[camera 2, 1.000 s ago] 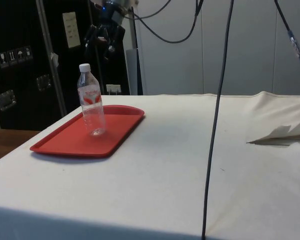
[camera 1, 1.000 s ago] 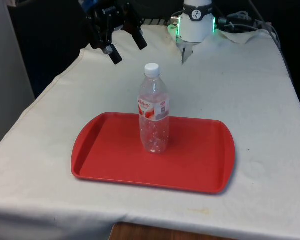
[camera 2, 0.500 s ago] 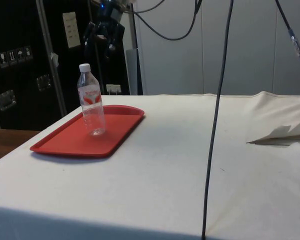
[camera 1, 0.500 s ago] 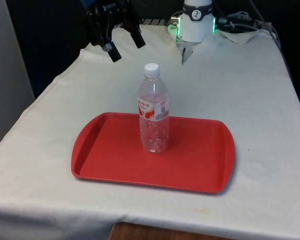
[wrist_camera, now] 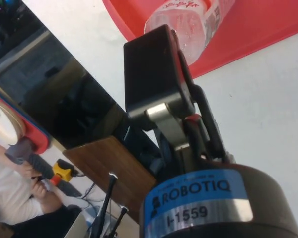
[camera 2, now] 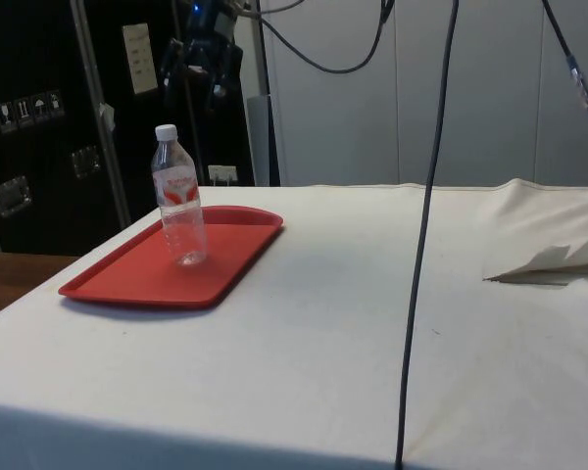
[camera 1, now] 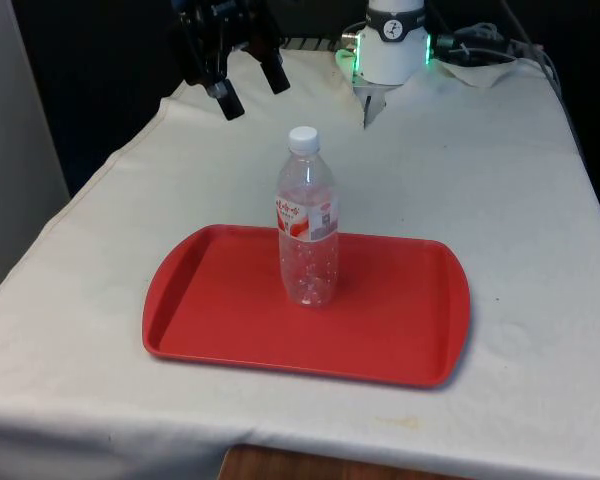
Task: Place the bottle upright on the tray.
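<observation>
— So, going left to right in the front view: our gripper (camera 1: 248, 88) hangs at the upper left, fingers spread apart and empty, well clear of everything.

— And at the centre, the bottle (camera 1: 307, 222) stands upright on the red tray (camera 1: 400, 330), cap on.

— We judge the placing done. Risk?

— Only if we swing low across the tray: a light, tall bottle would topple at a nudge.

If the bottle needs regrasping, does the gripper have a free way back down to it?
Probably yes. The bottle stands upright and alone on the red tray. The gripper hangs open above the table beyond it, with nothing between them.
</observation>
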Motion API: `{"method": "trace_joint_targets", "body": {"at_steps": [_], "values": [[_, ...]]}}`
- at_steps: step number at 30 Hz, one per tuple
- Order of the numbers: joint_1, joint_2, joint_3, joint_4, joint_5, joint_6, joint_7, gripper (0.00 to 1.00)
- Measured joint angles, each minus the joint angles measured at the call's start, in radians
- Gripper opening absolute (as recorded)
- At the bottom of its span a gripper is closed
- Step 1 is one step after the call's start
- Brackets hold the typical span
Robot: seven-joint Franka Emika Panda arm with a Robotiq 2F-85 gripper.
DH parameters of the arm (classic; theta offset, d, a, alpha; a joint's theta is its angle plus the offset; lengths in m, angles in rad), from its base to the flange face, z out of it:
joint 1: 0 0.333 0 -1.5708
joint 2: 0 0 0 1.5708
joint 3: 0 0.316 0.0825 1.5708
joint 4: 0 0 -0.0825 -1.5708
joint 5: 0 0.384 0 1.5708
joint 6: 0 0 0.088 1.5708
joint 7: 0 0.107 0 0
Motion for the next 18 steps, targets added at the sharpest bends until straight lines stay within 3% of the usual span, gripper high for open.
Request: {"method": "trace_joint_targets", "body": {"at_steps": [9,18], "values": [[0.007,-0.021,0.000,-0.008,-0.050,0.005,0.003,1.00],[0.009,-0.086,0.000,-0.068,-0.094,0.012,-0.020,1.00]]}}
